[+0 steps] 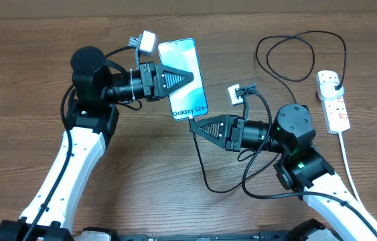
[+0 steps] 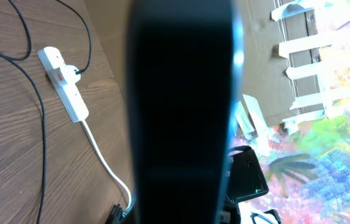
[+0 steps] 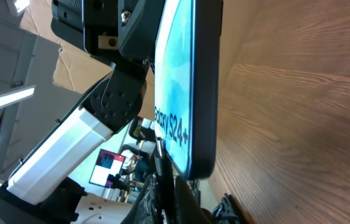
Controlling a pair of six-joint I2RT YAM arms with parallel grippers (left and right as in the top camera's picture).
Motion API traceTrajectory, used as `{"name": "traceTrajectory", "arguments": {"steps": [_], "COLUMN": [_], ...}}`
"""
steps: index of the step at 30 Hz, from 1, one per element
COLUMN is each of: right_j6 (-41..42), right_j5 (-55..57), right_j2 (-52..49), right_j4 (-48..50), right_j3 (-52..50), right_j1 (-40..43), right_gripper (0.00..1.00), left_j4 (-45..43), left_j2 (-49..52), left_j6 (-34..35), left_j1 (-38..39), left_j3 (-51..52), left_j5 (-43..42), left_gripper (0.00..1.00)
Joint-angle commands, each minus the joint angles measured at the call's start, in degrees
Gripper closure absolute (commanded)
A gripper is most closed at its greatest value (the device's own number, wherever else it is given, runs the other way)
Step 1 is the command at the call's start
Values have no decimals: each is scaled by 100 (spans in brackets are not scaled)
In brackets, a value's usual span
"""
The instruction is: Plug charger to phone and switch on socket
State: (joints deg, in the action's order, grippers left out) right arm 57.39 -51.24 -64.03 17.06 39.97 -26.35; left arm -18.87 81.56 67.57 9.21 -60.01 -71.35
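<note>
My left gripper (image 1: 189,75) is shut on the phone (image 1: 183,77) and holds it above the table, blue screen up; the phone's dark edge (image 2: 181,112) fills the left wrist view. My right gripper (image 1: 196,124) is shut on the connector tip of the charger (image 1: 203,164) and holds it at the phone's bottom edge (image 3: 190,162). The thin black cable loops over the table to a white plug (image 1: 335,83) seated in the socket (image 1: 333,100), a white strip at the far right, also in the left wrist view (image 2: 66,84). I cannot tell whether the tip is seated in the port.
The socket's thick white cord (image 1: 350,171) runs toward the front right edge. Cable loops (image 1: 295,57) lie at the back right. A small white camera block (image 1: 235,94) rides on my right wrist. Cardboard and a painted sheet (image 2: 324,93) lie beyond the table.
</note>
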Motion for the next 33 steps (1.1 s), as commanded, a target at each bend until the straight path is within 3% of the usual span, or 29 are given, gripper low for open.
{"name": "traceTrajectory", "arguments": {"steps": [1,33], "right_j6": [-61,-59], "right_j5": [90,-291], "right_j2": [-109,-109], "right_j4": [-66,177], "right_j3": [48,48], "right_j1": [44,44], "right_gripper": [96,96], "left_j4": [-68,-72], "left_j2": [-120,-120], "left_j6": [216,-31], "left_j1": [-76,-96], "left_j3": [-79,-79], "left_j5": [-214,61], "left_gripper": [96,96]}}
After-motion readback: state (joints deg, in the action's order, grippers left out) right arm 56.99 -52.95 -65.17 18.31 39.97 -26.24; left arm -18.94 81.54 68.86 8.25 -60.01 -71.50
